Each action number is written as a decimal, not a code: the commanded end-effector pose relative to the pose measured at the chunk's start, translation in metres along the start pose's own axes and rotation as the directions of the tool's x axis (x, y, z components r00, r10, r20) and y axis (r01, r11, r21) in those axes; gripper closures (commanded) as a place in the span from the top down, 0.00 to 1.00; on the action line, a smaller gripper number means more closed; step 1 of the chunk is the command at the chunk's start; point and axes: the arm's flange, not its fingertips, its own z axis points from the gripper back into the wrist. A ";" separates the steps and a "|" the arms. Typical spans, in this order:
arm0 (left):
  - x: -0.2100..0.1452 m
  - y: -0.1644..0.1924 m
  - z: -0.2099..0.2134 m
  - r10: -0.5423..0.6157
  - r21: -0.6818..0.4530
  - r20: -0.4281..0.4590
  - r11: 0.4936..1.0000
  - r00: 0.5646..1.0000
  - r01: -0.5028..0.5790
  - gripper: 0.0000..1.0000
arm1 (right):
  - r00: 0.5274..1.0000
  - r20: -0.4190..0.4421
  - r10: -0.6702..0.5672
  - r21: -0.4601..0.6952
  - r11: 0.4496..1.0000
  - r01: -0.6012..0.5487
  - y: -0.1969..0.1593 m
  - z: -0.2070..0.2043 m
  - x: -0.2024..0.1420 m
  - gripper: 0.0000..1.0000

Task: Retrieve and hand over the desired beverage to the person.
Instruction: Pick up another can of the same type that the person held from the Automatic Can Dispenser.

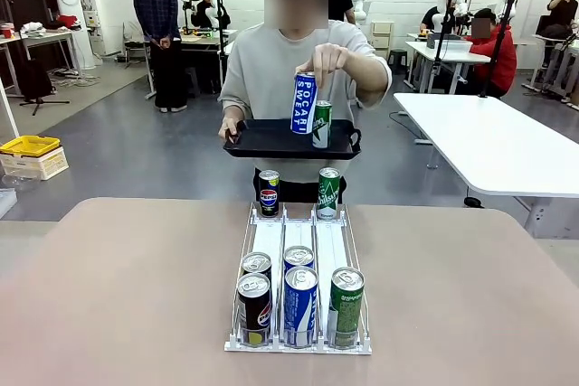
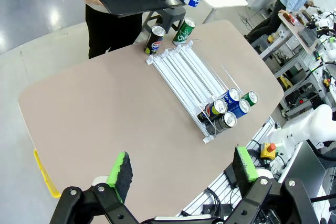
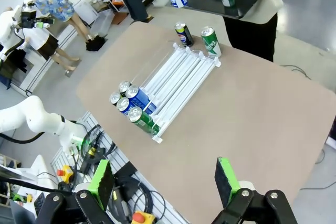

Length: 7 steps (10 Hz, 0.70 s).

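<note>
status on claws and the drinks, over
Left claw open, right claw open, both above table. Person's hand holds blue can by tray. Five cans at rack's near end.

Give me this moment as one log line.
person's hand grips tall blue Pocari Sweat can at black plastic tray | white can rack stocked | left end effector open | right end effector open

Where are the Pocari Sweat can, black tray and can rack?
Pocari Sweat can [image 1: 303, 108], front view, blue label.
Black tray [image 1: 262, 138], front view, bare left part.
Can rack [image 1: 298, 232], front view, empty middle lane.
</note>
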 end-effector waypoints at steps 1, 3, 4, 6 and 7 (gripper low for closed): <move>0.000 0.000 0.001 -0.011 -0.012 0.009 1.000 1.000 0.011 1.00 | 1.000 0.020 0.014 0.026 1.000 -0.014 -0.002 -0.003 0.000 1.00; 0.000 0.000 0.001 -0.011 -0.012 0.009 1.000 1.000 0.011 1.00 | 1.000 0.020 0.014 0.026 1.000 -0.014 -0.002 -0.003 0.000 1.00; 0.000 0.000 0.001 -0.011 -0.012 0.009 1.000 1.000 0.011 1.00 | 1.000 0.020 0.014 0.026 1.000 -0.014 -0.002 -0.003 0.000 1.00; 0.000 0.000 0.001 -0.011 -0.012 0.009 1.000 1.000 0.011 1.00 | 1.000 0.020 0.014 0.026 1.000 -0.014 -0.002 -0.003 0.000 1.00; 0.000 0.000 0.001 -0.011 -0.012 0.009 1.000 1.000 0.011 1.00 | 1.000 0.020 0.014 0.026 1.000 -0.014 -0.002 -0.003 0.000 1.00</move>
